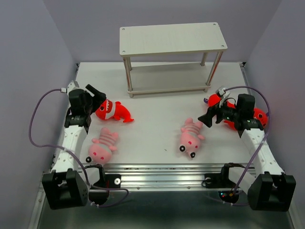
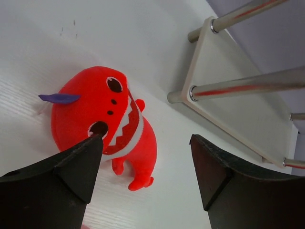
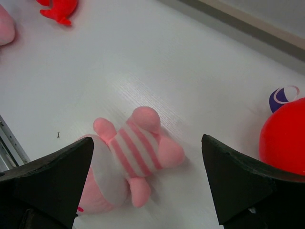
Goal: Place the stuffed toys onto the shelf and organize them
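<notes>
Tag (image 2: 59, 98), purple, on red monster (image 2: 95, 114) nr L pincer (image 2: 145, 139); poss. blank.

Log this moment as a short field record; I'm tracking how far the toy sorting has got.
left gripper: open, holding nothing
right gripper: open, holding nothing
two-tier rack: at the table's far edge, no toys seen on either board
red monster toys: one beside the left gripper; two by the right arm, partly hidden
pink striped toys: one near left, one centre-right, both lying on the table
toys placed: none of five
</notes>
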Action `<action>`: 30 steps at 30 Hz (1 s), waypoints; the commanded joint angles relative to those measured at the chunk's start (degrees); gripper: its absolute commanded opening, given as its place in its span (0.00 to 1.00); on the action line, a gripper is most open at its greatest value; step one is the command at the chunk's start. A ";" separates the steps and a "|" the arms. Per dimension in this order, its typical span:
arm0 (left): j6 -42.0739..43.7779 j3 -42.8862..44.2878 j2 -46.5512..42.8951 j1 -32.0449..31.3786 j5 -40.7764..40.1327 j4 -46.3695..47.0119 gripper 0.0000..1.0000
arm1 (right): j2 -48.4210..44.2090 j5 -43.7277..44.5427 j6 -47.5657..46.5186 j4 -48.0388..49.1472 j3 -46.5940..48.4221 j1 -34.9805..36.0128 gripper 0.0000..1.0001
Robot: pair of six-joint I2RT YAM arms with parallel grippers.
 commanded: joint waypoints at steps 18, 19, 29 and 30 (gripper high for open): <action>-9.32 8.16 30.57 2.84 -2.68 -7.77 0.22 | -2.03 0.90 -3.35 0.90 -0.14 -0.23 1.00; -8.45 8.07 30.75 2.84 -2.15 -7.51 0.16 | -2.03 0.99 -3.44 0.90 -0.23 -0.23 1.00; -5.97 1.22 20.14 0.83 9.27 -3.46 0.00 | -3.17 -10.15 -18.61 -8.65 0.03 -0.23 1.00; -6.59 -0.35 18.98 -0.83 10.07 -3.37 0.00 | -2.39 -14.78 -22.91 -12.42 0.91 -0.23 1.00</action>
